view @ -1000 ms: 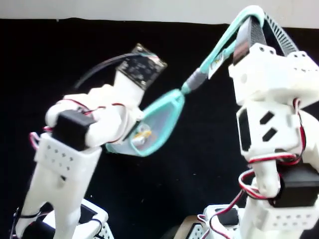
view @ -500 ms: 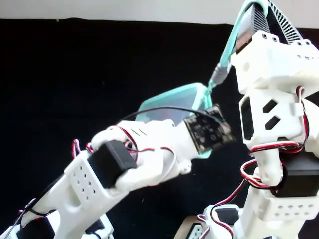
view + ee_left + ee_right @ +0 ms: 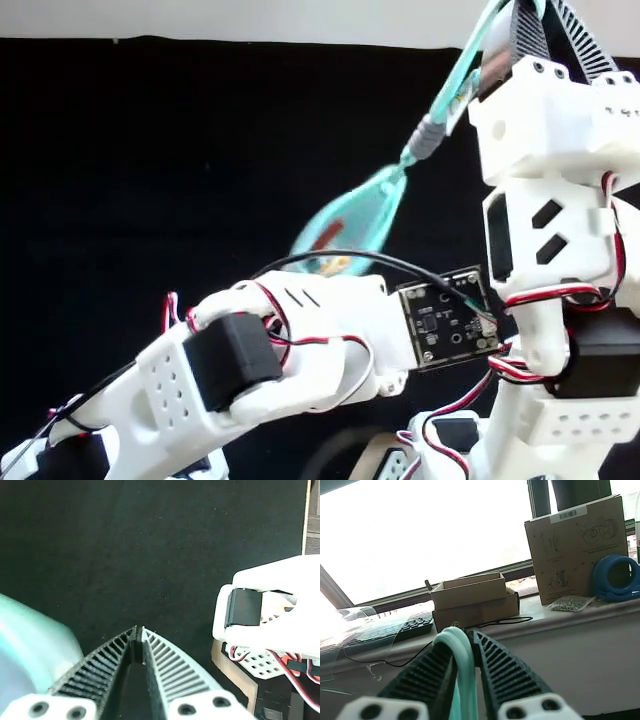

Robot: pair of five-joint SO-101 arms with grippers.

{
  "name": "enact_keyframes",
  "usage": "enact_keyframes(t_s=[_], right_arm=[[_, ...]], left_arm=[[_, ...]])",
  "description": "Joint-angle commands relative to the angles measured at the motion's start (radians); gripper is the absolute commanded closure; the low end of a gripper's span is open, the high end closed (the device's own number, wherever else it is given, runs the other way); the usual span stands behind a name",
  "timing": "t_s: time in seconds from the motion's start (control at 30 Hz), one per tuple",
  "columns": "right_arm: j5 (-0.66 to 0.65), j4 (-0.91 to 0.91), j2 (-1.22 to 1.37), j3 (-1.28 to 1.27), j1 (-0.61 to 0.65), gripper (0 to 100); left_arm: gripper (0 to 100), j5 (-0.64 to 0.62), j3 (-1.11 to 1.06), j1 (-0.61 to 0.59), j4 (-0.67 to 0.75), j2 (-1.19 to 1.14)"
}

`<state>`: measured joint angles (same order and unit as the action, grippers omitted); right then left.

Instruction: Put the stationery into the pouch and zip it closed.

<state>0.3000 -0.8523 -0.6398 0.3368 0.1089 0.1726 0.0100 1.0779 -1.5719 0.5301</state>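
A teal pouch [image 3: 350,225] with a clear face hangs in the air above the black table from its teal strap [image 3: 448,92]. Small red and yellow stationery pieces [image 3: 331,243] show through the clear face. My right gripper [image 3: 464,636] is raised high and is shut on the strap [image 3: 461,652]; the high view shows it at the top right [image 3: 512,22]. My left gripper [image 3: 139,629] is shut with nothing between its fingers, just beside the pouch's teal edge [image 3: 35,645]. The left arm [image 3: 290,345] lies across the foreground below the pouch.
The black cloth [image 3: 150,170] covers the table under the pouch. The right arm's white body [image 3: 550,250] stands close on the right, and its base [image 3: 265,615] is near the left gripper. A windowsill with cardboard boxes [image 3: 470,600] lies behind.
The left arm has swung from the pouch's left side across to the right and lower, apart from the pouch. The pouch now hangs free from the strap, turned nearly edge-on.
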Motion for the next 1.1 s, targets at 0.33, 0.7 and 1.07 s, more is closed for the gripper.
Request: enact_keyframes(t_s=[0.33,0.7,1.07], right_arm=[[-0.011,0.027,-0.001,0.036,-0.010,99.1],[-0.012,-0.030,-0.005,0.038,-0.010,99.1],[-0.064,-0.081,-0.008,0.039,-0.005,99.1]], left_arm=[[99,0.103,0.025,-0.206,0.018,-0.183],[99,0.104,-0.117,-0.604,0.203,-0.189],[99,0.104,-0.173,-0.730,0.321,-0.185]])
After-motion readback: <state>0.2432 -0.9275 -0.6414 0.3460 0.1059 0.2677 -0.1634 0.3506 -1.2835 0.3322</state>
